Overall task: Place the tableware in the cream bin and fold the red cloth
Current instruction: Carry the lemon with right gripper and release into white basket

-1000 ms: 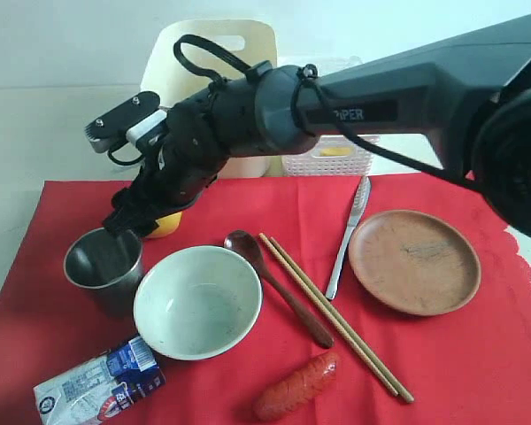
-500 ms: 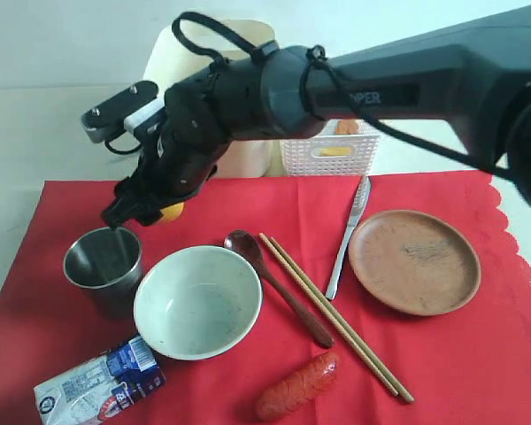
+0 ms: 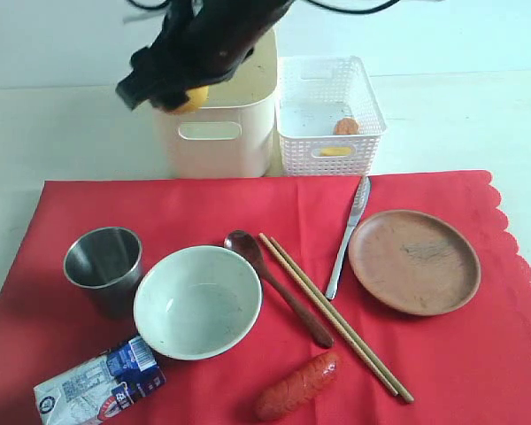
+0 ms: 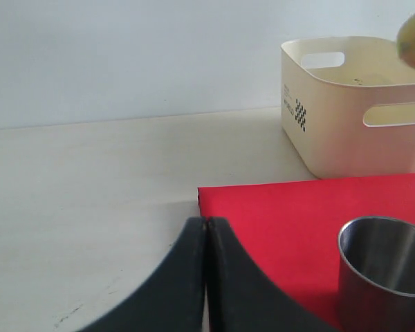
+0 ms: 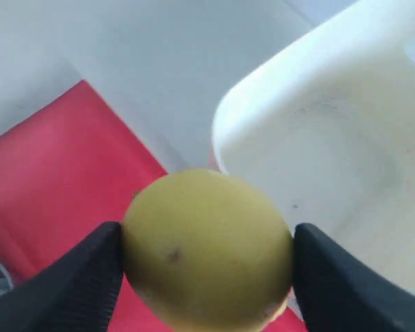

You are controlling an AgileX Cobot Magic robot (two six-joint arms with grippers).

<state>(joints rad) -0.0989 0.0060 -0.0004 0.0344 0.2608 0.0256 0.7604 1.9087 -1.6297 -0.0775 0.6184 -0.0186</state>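
Observation:
My right gripper (image 3: 175,92) is shut on a yellow lemon (image 3: 188,99), held in the air at the cream bin's (image 3: 217,133) front left corner. In the right wrist view the lemon (image 5: 207,249) fills the gap between the fingers, with the bin's rim (image 5: 332,138) beyond it. On the red cloth (image 3: 203,208) lie the steel cup (image 3: 103,261), speckled bowl (image 3: 197,301), brown spoon (image 3: 279,288), chopsticks (image 3: 336,317), knife (image 3: 348,237) and plate (image 3: 413,261). My left gripper (image 4: 206,223) is shut and empty, raised off the cloth's left side, facing the cup (image 4: 384,270).
A white perforated basket (image 3: 327,115) with food pieces stands right of the cream bin. A sausage (image 3: 296,387) and a blue-white milk carton (image 3: 97,382) lie at the cloth's front edge. The pale table (image 4: 90,187) extends past the cloth.
My right arm has risen from beside the cup and carried the lemon up and back to the cream bin. The left gripper has not moved.

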